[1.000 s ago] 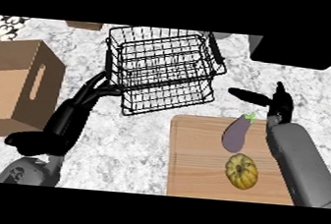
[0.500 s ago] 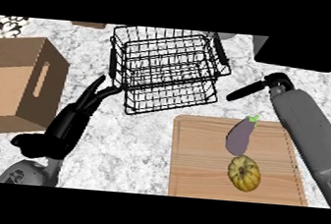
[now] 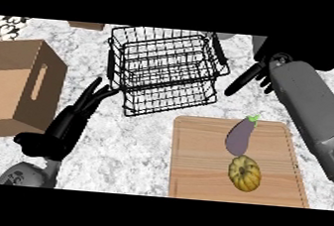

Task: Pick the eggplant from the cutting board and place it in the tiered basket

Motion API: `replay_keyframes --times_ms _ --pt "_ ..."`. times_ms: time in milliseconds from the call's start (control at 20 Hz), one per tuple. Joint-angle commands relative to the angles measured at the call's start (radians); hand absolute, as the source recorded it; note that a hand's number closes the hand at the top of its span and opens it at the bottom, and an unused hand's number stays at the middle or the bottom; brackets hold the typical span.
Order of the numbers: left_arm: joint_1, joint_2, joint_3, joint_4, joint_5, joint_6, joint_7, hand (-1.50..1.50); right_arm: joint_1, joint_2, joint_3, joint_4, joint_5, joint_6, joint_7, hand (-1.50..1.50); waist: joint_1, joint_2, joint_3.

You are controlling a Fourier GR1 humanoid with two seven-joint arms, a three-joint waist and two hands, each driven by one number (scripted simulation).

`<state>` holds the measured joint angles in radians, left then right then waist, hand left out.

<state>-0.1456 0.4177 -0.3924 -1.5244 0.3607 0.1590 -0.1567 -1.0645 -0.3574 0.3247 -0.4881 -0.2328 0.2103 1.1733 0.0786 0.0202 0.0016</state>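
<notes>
Purple eggplant [image 3: 240, 136] lies on the wooden cutting board [image 3: 195, 167], touching a yellow squash [image 3: 244, 174]. The right hand [image 3: 247, 80] is beside the tiered basket [image 3: 119, 61], fingers straight, holding nothing. The left hand [image 3: 72, 122] is over the bench [image 3: 138, 145], fingers straight too.

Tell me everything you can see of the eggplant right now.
The eggplant is dark purple and smooth, with a green stem cap at its far end. It lies flat on the wooden cutting board, in its far middle part, stem pointing away and slightly right. Its near end meets a ribbed yellow squash. The right hand hangs beyond the board, not touching it.
</notes>
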Motion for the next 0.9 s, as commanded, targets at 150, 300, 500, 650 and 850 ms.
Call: replay_keyframes --times_ms 150,300,500,650,850 --pt "-0.015 -0.025 -0.017 0.083 -0.013 -0.006 0.024 0.00 -0.162 0.037 0.021 0.177 -0.038 0.199 0.236 -1.50 -0.020 0.006 -0.004" --pt "-0.011 -0.036 -0.027 0.087 -0.037 0.019 0.028 0.00 -0.176 0.054 0.082 0.241 0.025 0.158 0.204 -1.50 -0.032 0.000 -0.003" --pt "0.031 -0.010 -0.015 0.082 -0.011 -0.020 0.017 0.00 -0.142 0.077 0.101 0.340 0.016 0.260 0.189 -1.50 -0.032 0.002 -0.003" --pt "-0.024 -0.025 -0.003 0.107 -0.019 -0.006 0.033 0.00 -0.178 0.111 0.104 0.401 0.017 0.263 0.193 -1.50 -0.044 0.004 -0.003" --pt "-0.009 -0.049 0.000 0.142 -0.031 0.002 0.008 0.00 -0.192 0.164 0.084 0.461 0.005 0.225 0.170 -1.50 -0.058 -0.006 -0.003"
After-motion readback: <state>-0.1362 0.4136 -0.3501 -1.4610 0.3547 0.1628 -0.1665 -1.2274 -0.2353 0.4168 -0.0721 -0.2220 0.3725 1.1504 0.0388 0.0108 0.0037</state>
